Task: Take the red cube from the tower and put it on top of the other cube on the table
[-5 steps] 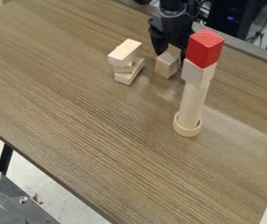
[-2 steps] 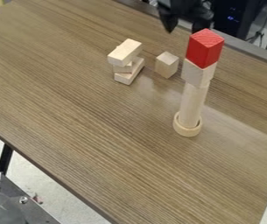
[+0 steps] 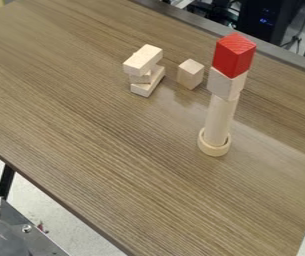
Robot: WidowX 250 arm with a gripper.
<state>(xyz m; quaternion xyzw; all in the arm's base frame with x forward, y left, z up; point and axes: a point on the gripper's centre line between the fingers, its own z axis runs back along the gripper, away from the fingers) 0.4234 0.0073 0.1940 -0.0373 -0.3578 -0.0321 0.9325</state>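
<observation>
Red cube (image 3: 234, 55) sits at the very top of the tower (image 3: 219, 125), right of center, one corner edge facing the camera. Directly under it and touching: pale wood cube (image 3: 225, 84), face to face with the red one. Below that, a pale cylinder (image 3: 221, 110) stands upright, lower end inside a round wooden ring (image 3: 214, 149) that rests on the table (image 3: 101, 160). Gripper open or closed: can't tell. Other cube, the plain wood one (image 3: 191, 74), is on the tabletop behind and left of the tower, near it but apart, top face bare. Left of that cube, also apart, a small pile of pale rectangular blocks: top block (image 3: 143, 60) lies flat and overhangs toward the left, middle block (image 3: 141, 78) is mostly hidden under it, bottom block (image 3: 149, 86) is on the table and set at an angle to the camera. Table is brown wood grain, gray rail (image 3: 275, 48) along its far edge. Black box (image 3: 265, 22) with small blue lights past that edge, upper right, cables around it. Lower left: dark table leg (image 3: 6, 181), pale floor (image 3: 68, 220), metal plate (image 3: 41, 245) with a screw.
</observation>
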